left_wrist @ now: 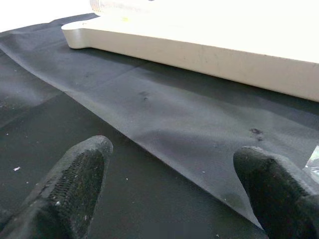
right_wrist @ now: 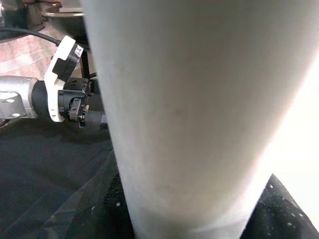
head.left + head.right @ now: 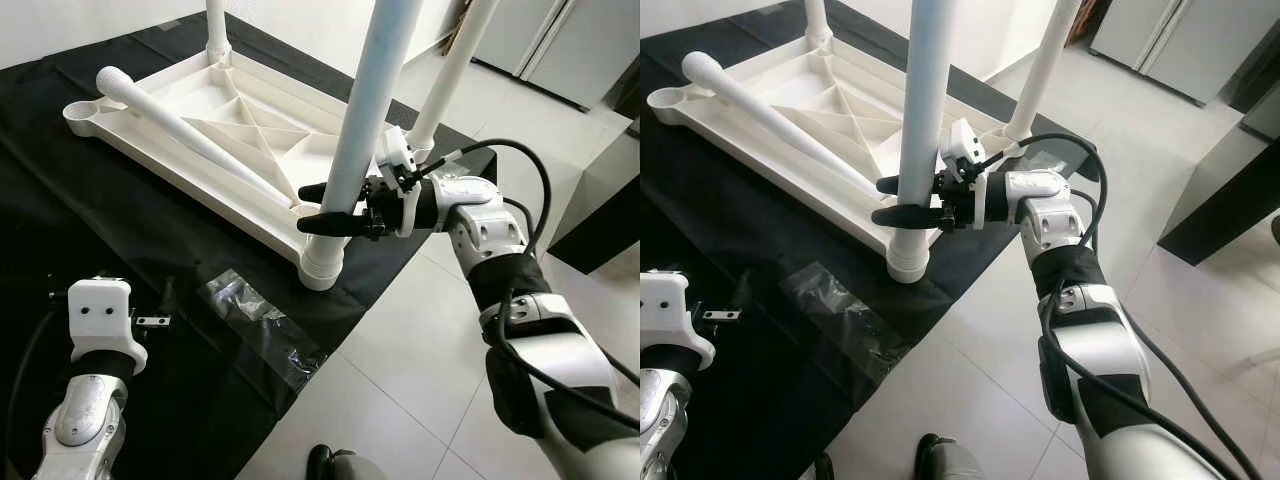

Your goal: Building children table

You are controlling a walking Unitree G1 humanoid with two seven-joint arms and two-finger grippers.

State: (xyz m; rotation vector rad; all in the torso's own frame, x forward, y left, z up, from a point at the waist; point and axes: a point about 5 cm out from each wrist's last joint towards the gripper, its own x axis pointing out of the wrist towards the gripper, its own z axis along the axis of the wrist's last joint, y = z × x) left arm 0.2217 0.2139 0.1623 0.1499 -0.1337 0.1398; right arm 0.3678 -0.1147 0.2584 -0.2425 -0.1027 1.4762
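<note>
The white plastic table top (image 3: 230, 120) lies upside down on a black cloth (image 3: 60, 200). A white leg (image 3: 372, 110) stands upright in its near corner socket. My right gripper (image 3: 312, 208) is shut on this leg low down, one black finger on each side; the leg (image 2: 189, 114) looms close in the right wrist view. Two more legs (image 3: 450, 70) stand in the far corners. A loose leg (image 3: 190, 135) lies slanted across the underside. My left gripper (image 1: 174, 169) hovers open just above the cloth, near the table's edge (image 1: 199, 55), holding nothing.
A clear plastic bag (image 3: 255, 320) lies on the cloth near its front edge. Pale tiled floor (image 3: 420, 350) spreads to the right, with a dark cabinet (image 3: 600, 220) and grey appliance doors (image 3: 560, 50) beyond. A dark shoe (image 3: 320, 462) shows at the bottom.
</note>
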